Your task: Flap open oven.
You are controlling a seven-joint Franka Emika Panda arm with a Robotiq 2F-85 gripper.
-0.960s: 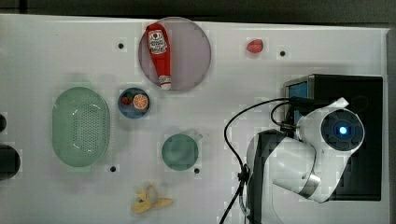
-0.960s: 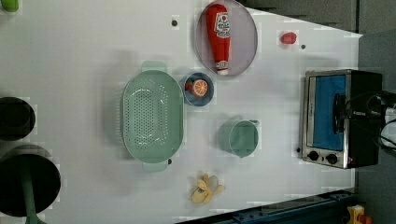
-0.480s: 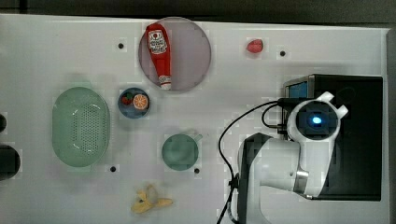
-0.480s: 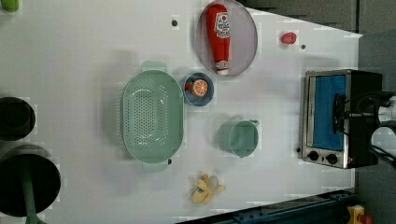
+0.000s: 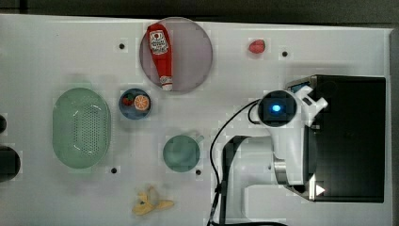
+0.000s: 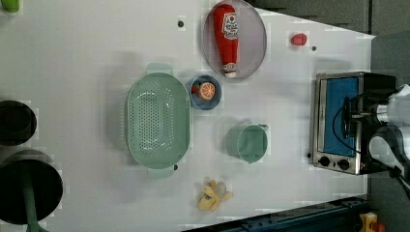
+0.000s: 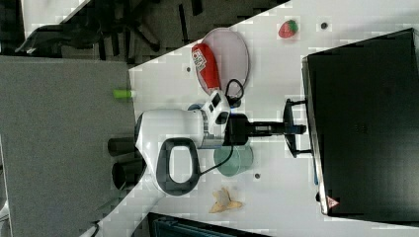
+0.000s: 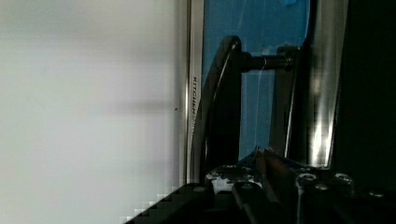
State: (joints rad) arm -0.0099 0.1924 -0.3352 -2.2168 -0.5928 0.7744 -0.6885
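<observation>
We see the oven [image 5: 349,141] at the table's [image 5: 42,52] edge, at the top view's right, with its blue glass door shut flat against the silver frame. The pincer [image 7: 296,129] points steeply down at that door and has its tip right at the black handle [image 7: 290,145], in the gap between the bar and the glass. In the wrist view the pincer [image 8: 261,156] has its tips drawn nearly together with nothing between them, and the handle [image 8: 224,93] runs just beside them. We cannot tell whether they touch the bar.

Behind the pincer, on the side away from the oven, the white arm and its black cable [image 5: 220,136] hang over the table. Nearest behind it is a green cup [image 5: 181,153], partly hidden by the arm in the right view. Farther back are a small blue bowl [image 5: 135,103] of toy fruit and a green colander [image 5: 81,127], well apart from the pincer. Off to one side of it, a ketchup bottle [image 5: 161,54] lies on a round plate [image 5: 200,44], and a strawberry [image 5: 257,46] sits near the oven's far corner. Off to the other side a banana [image 5: 151,203] lies by the table's edge. None of these lies between the pincer and the door.
</observation>
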